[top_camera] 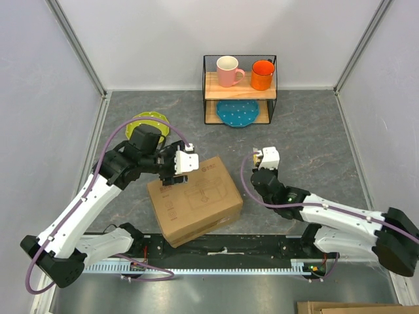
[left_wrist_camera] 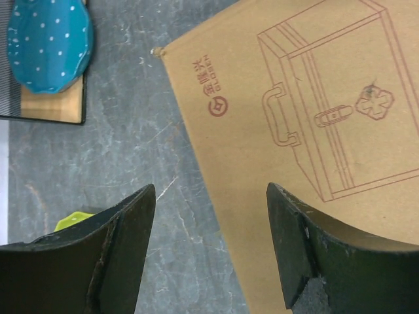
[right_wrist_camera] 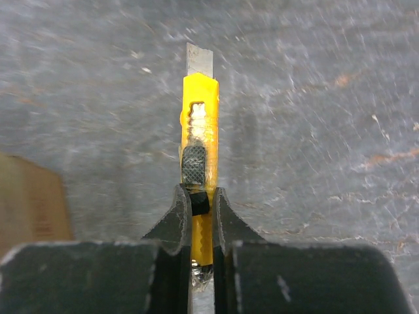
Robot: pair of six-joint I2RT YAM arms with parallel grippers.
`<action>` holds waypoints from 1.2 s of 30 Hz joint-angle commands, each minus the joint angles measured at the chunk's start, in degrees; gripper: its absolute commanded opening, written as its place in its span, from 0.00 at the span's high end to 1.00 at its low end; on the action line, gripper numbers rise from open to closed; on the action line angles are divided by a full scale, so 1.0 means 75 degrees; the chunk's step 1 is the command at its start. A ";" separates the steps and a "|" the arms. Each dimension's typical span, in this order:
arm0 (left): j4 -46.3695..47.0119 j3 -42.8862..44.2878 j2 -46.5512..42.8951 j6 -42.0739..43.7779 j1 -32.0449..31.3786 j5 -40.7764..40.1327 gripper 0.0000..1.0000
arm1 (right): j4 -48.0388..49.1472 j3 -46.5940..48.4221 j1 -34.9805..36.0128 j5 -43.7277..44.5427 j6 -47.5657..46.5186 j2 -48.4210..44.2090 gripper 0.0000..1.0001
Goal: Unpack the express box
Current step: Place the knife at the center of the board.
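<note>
**Box closed on the table, left claw wide, right claw gripping a knife**

Top view: the express box (top_camera: 195,199) sits on the grey table (top_camera: 314,131) near the arm bases, turned at an angle. Its printed top face is closed and nothing of its contents shows. The left gripper (top_camera: 174,175) hovers over the middle of the box's far edge. The right gripper (top_camera: 256,157) is off to the box's right, apart from it. At the far wall stands a wire shelf (top_camera: 239,88). A pink mug (top_camera: 228,70) and an orange mug (top_camera: 262,74) stand side by side on its upper board, and a blue dotted plate (top_camera: 237,112) lies on the lower one. A yellow-green plate (top_camera: 150,124) lies on the table behind the left arm.

Left wrist view: the left gripper (left_wrist_camera: 209,196) has its jaws spread wide with nothing between them. One finger is above bare table and the other above the express box (left_wrist_camera: 294,131), whose face carries a red suitcase drawing. The blue dotted plate (left_wrist_camera: 49,42) shows at the upper left.

Right wrist view: the right gripper (right_wrist_camera: 196,196) is pinched narrow on a yellow utility knife (right_wrist_camera: 200,131), whose blade is out and points away over the table. A corner of the express box (right_wrist_camera: 29,203) shows at the left edge.
</note>
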 commanded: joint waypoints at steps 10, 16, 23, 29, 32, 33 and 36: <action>0.0023 -0.0423 0.0025 -0.0069 0.0057 0.0391 0.23 | 0.0848 0.0222 -0.0928 -0.0968 0.0678 0.1942 0.50; 0.0210 -0.0457 0.0026 -0.0127 0.0080 0.0379 0.20 | 0.0111 0.0573 -0.0975 -0.1120 0.0374 0.0841 0.25; 0.0410 -0.0680 -0.0033 -0.0115 0.0115 0.0274 0.20 | -0.0138 0.1019 -0.0975 -0.2957 0.0069 -0.1479 0.34; 0.0574 -0.0809 -0.0045 -0.0197 0.0139 0.0368 0.20 | 0.0249 0.1090 -0.0940 -0.5373 0.0151 -0.1950 0.43; 0.0574 -0.0798 -0.0022 -0.0209 0.0174 0.0344 0.20 | 0.0214 0.1008 -0.0824 -0.5959 0.0057 -0.1868 0.43; 0.0563 -0.0809 0.0002 -0.0209 0.0174 0.0344 0.20 | 0.0214 0.0996 -0.0776 -0.6065 0.0022 -0.1868 0.43; 0.0562 -0.0774 0.0072 -0.0268 0.0209 0.0449 0.20 | 0.0167 0.0973 -0.0589 -0.6534 -0.0119 -0.2019 0.39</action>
